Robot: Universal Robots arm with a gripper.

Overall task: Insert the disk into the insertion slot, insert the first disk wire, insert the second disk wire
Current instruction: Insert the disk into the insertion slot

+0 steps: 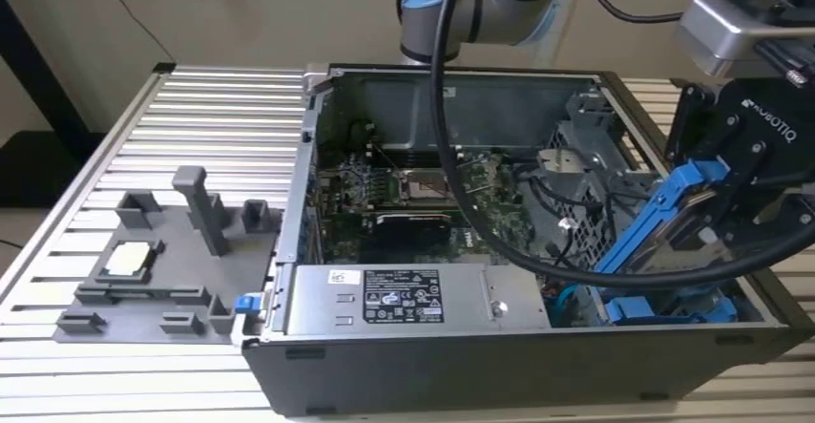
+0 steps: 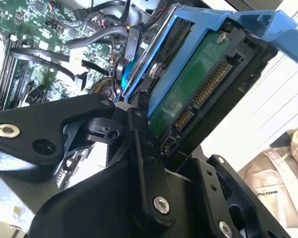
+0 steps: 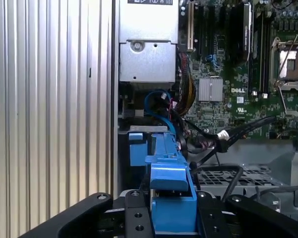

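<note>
Disk (image 1: 656, 215) (image 2: 193, 84) (image 3: 169, 183) in blue carrier, steeply tilted. We see its lower end down inside case (image 1: 510, 370) by slot (image 1: 669, 310), upper end above case rim. Claw (image 1: 713, 218) (image 2: 184, 144) (image 3: 171, 218) clamped on disk, fingers (image 2: 141, 144) pinching carrier's sides in both wrist views. Power supply (image 1: 388, 299) inside case beside slot; motherboard (image 1: 407, 194) further inside. Grey fixture (image 1: 153, 270) outside case.

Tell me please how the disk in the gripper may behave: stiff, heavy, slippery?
Probably stiff: the disk shows no bend though the gripper clamps only its upper end. Likely heavy for its size, since the body looks metal; held tilted, it may lever in the grip. Its blue carrier frame looks like smooth plastic, so it could slip.
</note>
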